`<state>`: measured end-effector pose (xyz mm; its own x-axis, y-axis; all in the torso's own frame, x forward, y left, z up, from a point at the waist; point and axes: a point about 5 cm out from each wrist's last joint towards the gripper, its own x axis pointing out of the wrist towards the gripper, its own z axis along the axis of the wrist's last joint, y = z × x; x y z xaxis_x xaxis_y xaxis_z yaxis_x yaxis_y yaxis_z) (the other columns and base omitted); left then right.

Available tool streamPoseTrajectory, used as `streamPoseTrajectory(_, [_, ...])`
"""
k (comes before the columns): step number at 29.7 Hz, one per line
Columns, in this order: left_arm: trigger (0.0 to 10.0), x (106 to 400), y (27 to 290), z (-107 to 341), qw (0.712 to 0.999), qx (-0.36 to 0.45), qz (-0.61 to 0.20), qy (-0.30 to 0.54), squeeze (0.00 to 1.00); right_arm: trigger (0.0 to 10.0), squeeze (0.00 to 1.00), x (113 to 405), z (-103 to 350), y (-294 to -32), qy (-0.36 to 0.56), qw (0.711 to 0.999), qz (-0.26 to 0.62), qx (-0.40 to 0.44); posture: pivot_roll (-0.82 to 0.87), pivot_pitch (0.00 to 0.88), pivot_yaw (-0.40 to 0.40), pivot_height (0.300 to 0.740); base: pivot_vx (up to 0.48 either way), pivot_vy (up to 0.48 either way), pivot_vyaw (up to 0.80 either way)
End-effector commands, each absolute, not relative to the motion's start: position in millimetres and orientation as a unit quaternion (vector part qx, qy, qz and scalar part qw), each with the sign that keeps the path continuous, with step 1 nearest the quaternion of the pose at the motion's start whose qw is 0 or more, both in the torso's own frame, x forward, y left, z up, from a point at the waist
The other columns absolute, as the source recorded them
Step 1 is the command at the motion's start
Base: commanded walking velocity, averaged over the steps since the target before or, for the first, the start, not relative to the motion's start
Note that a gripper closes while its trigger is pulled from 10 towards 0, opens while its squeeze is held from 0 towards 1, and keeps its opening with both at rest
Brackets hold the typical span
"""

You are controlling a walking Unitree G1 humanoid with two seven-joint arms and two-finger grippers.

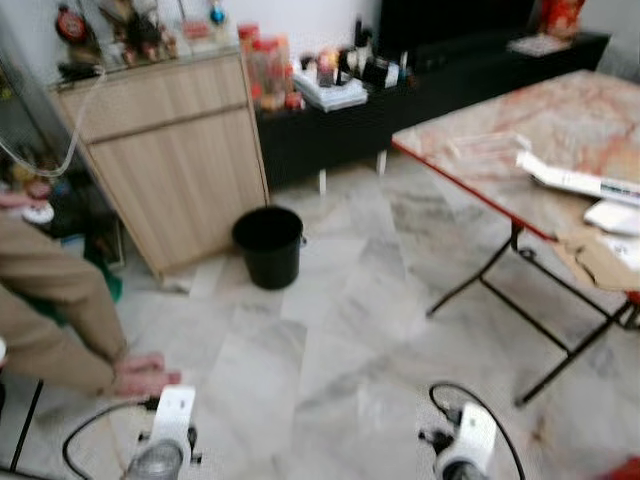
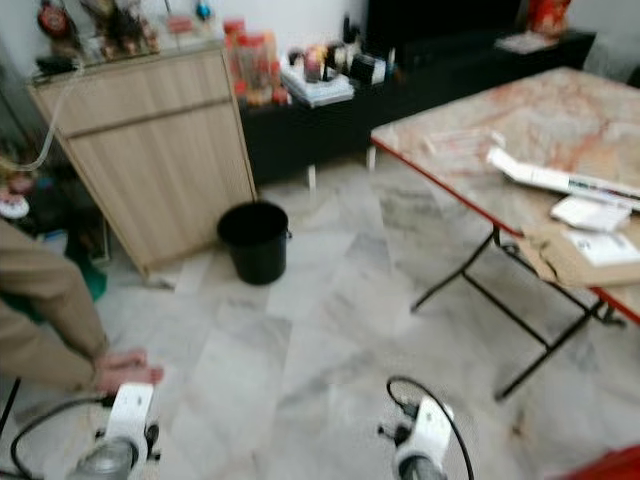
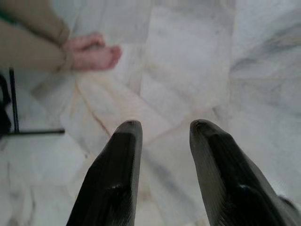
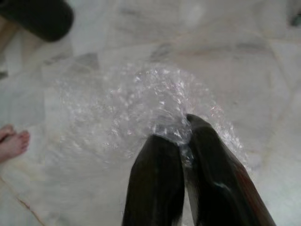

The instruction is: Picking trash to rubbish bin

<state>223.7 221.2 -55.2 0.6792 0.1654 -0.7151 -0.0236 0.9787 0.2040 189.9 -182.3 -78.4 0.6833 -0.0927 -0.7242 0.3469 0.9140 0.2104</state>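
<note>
Right gripper [image 4: 181, 136] clamped on a sheet of clear bubble wrap [image 4: 141, 108]; the two black fingers [image 4: 155, 183] sit nearly together with the plastic pinched between the tips, and the rest of the sheet spreads out over the marble floor [image 1: 330, 350] in the centre of the right wrist frame. A bare foot [image 4: 13, 143] shows at the left edge there.

Left gripper [image 3: 162, 129] holds nothing, fingers [image 3: 113, 179] spread wide over bare tile. A person's feet [image 3: 91, 52] and tan trouser leg [image 3: 28, 42] are at upper left of that frame.

Head views (blurry): black rubbish bin [image 1: 268, 245] stands on the floor upper centre-left, just beside the light wood cabinet [image 1: 170, 150] and well apart from both arms. Person in tan [image 1: 50, 300] at the left edge, near the left arm [image 1: 165, 440] at the bottom left. Right arm [image 1: 465, 445] is at the bottom, right of centre.

Folding table [image 1: 500, 130] with a marble-pattern top at the right, with papers and a white box [image 1: 575, 182] on it. Dark low TV console [image 1: 430, 85] along the top with cluttered items.
</note>
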Motion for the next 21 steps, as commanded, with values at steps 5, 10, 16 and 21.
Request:
streamPoseTrajectory(5, [10.0,223.4,220.1,-55.8,0.911,0.091,0.051,0.4,0.0,10.0,0.0,189.2,-78.7,-183.2,0.383,0.903,-0.116,0.155,-0.02,0.0,0.052,0.74,0.31,0.0,0.0])
streamPoseTrajectory(10, [10.0,223.6,220.5,-55.7,0.91,0.092,0.051,0.401,0.0,10.0,0.0,190.4,-78.1,-181.5,0.38,0.905,-0.112,0.155,-0.02,0.0,0.054,0.74,0.311,0.0,0.48])
streamPoseTrajectory(16, [10.0,223.0,221.4,-55.9,0.909,0.093,0.052,0.402,0.0,10.0,0.0,188.2,-79.3,-181.9,0.383,0.902,-0.12,0.159,-0.02,0.0,0.059,0.74,0.317,0.0,0.13])
streamPoseTrajectory(21, [10.0,224.0,222.1,-55.1,0.91,0.093,0.052,0.401,0.0,10.0,0.0,189.1,-78.8,-181.0,0.381,0.904,-0.114,0.155,-0.02,0.0,0.061,0.74,0.319,0.0,0.12])
